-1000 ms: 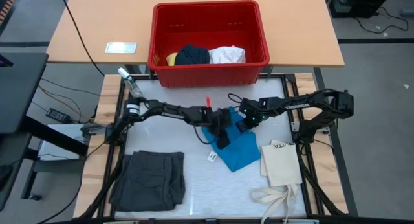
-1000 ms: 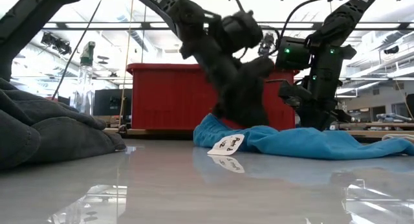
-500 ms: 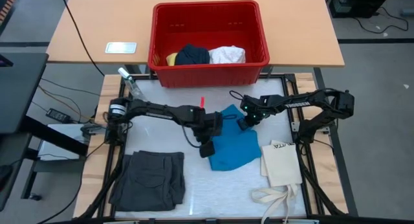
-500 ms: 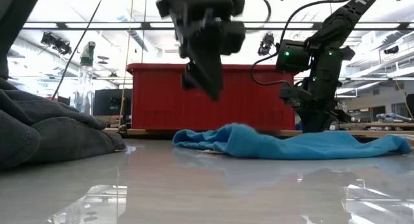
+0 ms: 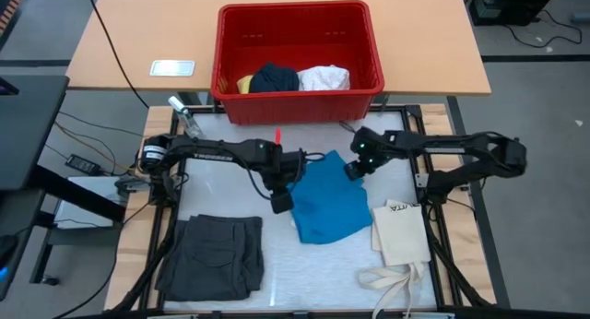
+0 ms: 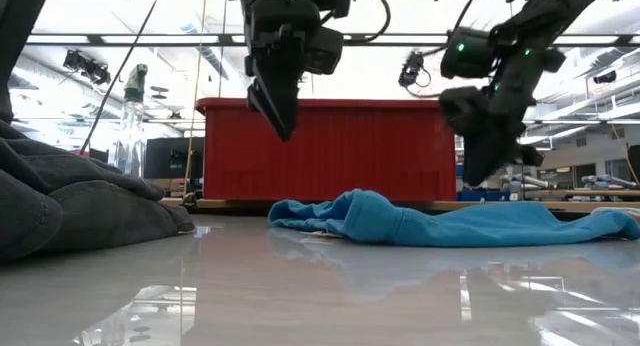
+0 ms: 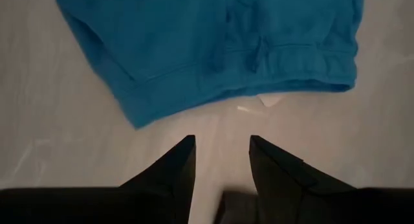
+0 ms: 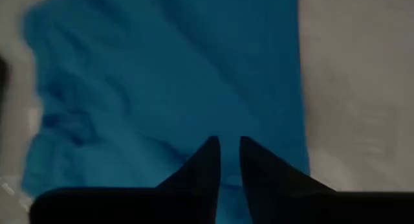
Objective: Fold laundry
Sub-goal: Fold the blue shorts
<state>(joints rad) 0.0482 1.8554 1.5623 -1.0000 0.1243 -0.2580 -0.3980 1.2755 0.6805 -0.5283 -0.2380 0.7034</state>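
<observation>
bright blue cloth [image 5: 328, 205], red basket [image 5: 297, 105], grey shorts [image 5: 214, 255]

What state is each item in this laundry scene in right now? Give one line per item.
Blue garment: lying loose on the table, rumpled, held by neither gripper.
Grey cargo shorts: folded, lying flat.
Red basket: upright, holding yellow, navy and white pieces.
Cream tote bag: flat, straps trailing.
Left gripper: open, above the table, empty.
Right gripper: slightly open, over the blue garment, empty.
</observation>
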